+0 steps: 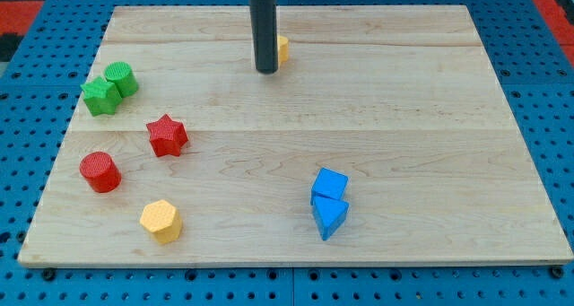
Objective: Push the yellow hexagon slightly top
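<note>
The yellow hexagon lies near the board's bottom left. My tip is at the end of the dark rod, near the view's top centre, far up and to the right of the hexagon. A second yellow block shows partly behind the rod, just right of my tip; its shape is hidden.
A red cylinder and a red star sit above the hexagon. A green star and green cylinder touch at the left edge. A blue cube and blue triangle touch near the bottom centre. The wooden board ends close below the hexagon.
</note>
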Controlling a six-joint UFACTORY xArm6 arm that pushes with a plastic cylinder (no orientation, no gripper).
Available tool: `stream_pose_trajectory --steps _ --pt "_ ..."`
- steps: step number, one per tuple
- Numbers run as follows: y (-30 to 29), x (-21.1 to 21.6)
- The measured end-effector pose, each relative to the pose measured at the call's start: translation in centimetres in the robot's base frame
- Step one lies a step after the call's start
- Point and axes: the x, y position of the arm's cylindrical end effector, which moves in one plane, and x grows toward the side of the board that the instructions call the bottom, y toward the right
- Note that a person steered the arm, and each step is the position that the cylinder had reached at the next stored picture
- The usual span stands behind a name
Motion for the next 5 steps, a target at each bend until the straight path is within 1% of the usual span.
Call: stream_pose_trajectory --steps 1,2,3,4,5 --pt "2.3 -4.0" --pt "2.5 -5.2" --pt "3.3 2.2" --pt "3.3 11.4" --pt "0.3 19.5"
